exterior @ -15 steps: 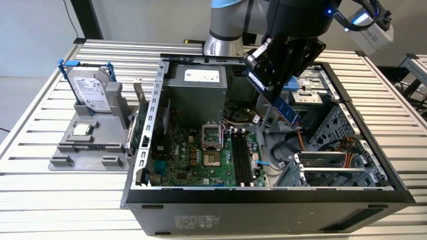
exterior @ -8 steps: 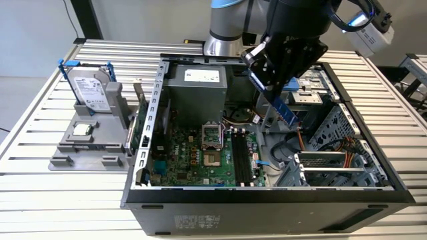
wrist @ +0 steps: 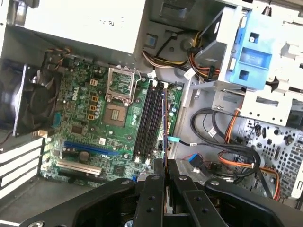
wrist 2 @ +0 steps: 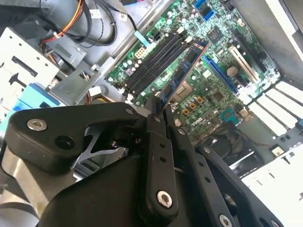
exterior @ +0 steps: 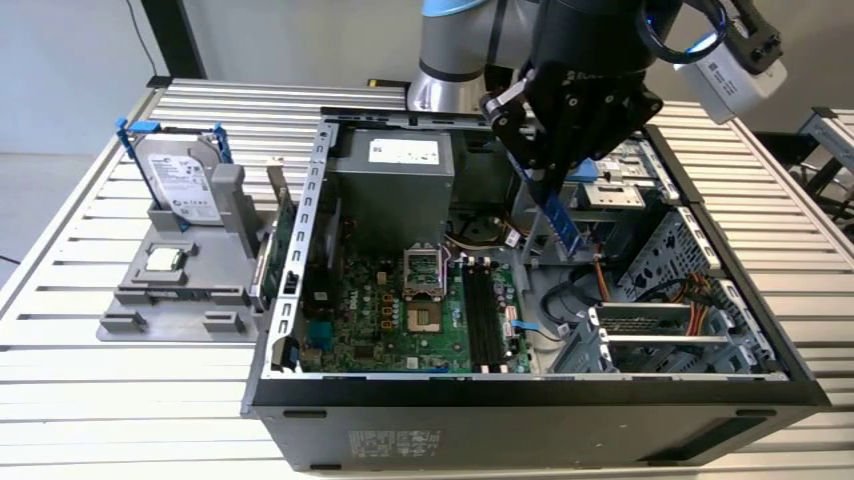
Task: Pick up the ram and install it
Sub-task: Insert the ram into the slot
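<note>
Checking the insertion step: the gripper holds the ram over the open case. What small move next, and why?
Probably a slow descent toward the black slots, with the stick lined up along them. The gripper is shut on the ram, which hangs above the motherboard, apart from the slots; in the first wrist view its edge runs roughly parallel to them.

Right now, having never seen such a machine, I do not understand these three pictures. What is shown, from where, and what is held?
This is a robot arm ending in a black gripper. One picture comes from a camera off the arm. The other two come from cameras on its wrist, looking past the gripper. An open computer case stands on a slatted table. The gripper holds the ram, a thin memory stick, over the motherboard. Beside the case, a hard drive and a chip rest on a grey stand.
</note>
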`<action>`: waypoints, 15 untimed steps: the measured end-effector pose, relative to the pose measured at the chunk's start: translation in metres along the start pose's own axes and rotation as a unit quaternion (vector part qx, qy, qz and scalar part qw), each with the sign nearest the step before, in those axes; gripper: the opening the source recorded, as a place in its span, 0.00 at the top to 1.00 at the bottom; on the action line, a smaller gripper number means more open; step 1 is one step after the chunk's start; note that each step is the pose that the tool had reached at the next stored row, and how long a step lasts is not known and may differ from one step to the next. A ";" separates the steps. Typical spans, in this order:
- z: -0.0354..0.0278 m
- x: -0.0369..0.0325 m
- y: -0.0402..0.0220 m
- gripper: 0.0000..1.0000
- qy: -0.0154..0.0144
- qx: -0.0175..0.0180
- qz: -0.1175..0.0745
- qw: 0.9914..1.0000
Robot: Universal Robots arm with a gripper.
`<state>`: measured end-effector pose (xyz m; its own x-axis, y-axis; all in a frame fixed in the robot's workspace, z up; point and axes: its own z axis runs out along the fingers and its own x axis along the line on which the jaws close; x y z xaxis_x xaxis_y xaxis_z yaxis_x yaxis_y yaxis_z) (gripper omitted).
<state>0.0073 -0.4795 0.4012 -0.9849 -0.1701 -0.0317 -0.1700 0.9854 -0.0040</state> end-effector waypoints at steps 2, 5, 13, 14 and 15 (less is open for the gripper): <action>0.0000 0.0000 0.0000 1.00 0.000 0.001 0.018 1.000; 0.0000 0.0000 0.0000 1.00 0.000 0.001 0.044 0.999; 0.0000 -0.0008 -0.0001 1.00 0.000 0.003 0.079 0.997; 0.0000 -0.0010 -0.0002 1.00 0.000 0.003 0.079 0.997; 0.0001 -0.0013 -0.0002 1.00 0.000 0.003 0.080 0.997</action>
<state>0.0085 -0.4795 0.4012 -0.9994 -0.0117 -0.0317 -0.0116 0.9999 -0.0042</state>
